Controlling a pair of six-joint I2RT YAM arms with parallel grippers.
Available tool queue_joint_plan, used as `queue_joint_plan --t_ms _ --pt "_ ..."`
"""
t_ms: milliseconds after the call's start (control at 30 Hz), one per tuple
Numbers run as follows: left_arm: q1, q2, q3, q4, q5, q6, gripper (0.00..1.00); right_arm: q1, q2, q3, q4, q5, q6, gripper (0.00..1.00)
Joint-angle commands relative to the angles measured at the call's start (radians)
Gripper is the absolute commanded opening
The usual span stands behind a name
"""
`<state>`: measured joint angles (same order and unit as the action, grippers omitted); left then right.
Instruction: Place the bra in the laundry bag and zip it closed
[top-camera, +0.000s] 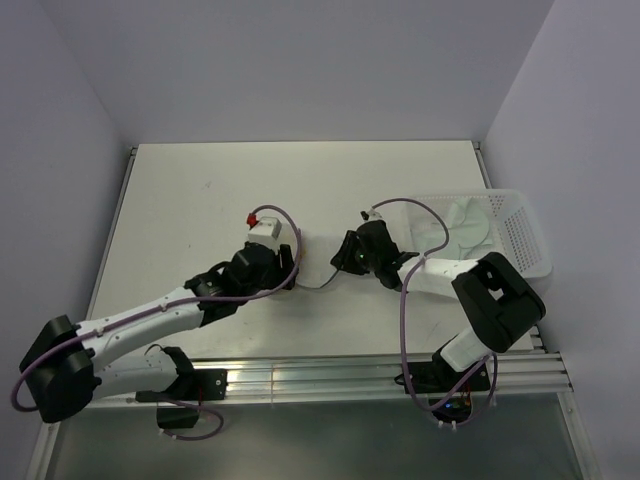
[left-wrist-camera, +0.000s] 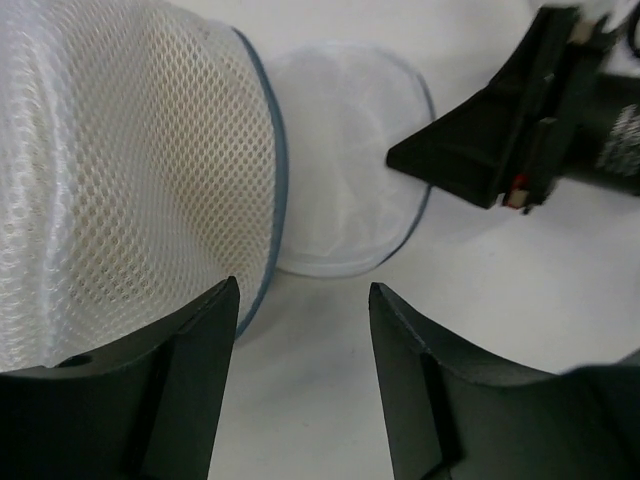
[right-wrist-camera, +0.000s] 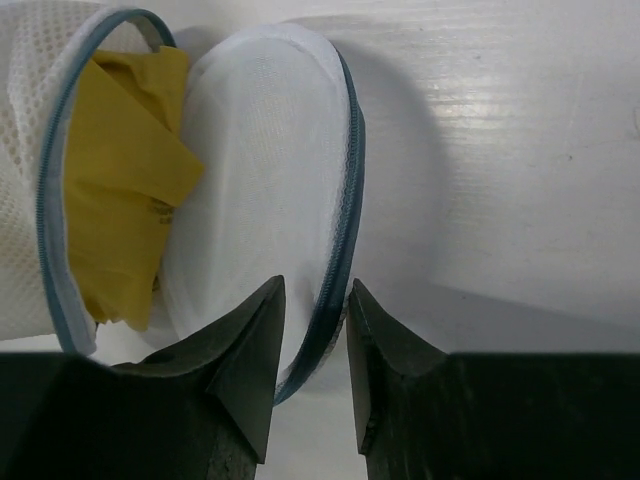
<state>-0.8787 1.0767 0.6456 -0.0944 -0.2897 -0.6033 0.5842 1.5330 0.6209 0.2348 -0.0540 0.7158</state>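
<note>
The laundry bag is a white mesh dome lying open on the table between my two grippers. Its round lid is folded back, and its blue zipper rim shows. The yellow bra sits inside the dome. My right gripper straddles the lid's rim near its lower end. The rim rests against the right finger, with a gap at the left one. My left gripper hangs open over bare table just short of the bag, nothing between its fingers. The right gripper shows at the lid's far edge.
A white perforated basket holding white items stands at the table's right edge, behind the right arm. An aluminium rail runs along the near edge. Walls close in the table at the back and on both sides.
</note>
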Motion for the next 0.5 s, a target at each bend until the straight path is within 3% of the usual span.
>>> queue_joint_plan --t_ms 0,167,267,367,467 --pt "-0.022 0.098 0.067 0.007 -0.117 0.059 0.62 -0.006 0.003 0.008 0.074 -0.020 0.022 0.38" --pt "-0.034 0.253 0.137 0.028 -0.109 0.105 0.61 -0.007 0.009 -0.006 0.092 -0.035 0.030 0.36" --pt "-0.039 0.321 0.183 0.007 -0.146 0.114 0.58 -0.006 -0.005 -0.009 0.093 -0.037 0.027 0.29" --pt "-0.040 0.396 0.206 -0.011 -0.192 0.112 0.53 -0.006 -0.025 -0.015 0.092 -0.040 0.025 0.27" --pt "-0.040 0.420 0.213 -0.025 -0.238 0.096 0.40 -0.007 -0.046 -0.015 0.083 -0.038 0.016 0.27"
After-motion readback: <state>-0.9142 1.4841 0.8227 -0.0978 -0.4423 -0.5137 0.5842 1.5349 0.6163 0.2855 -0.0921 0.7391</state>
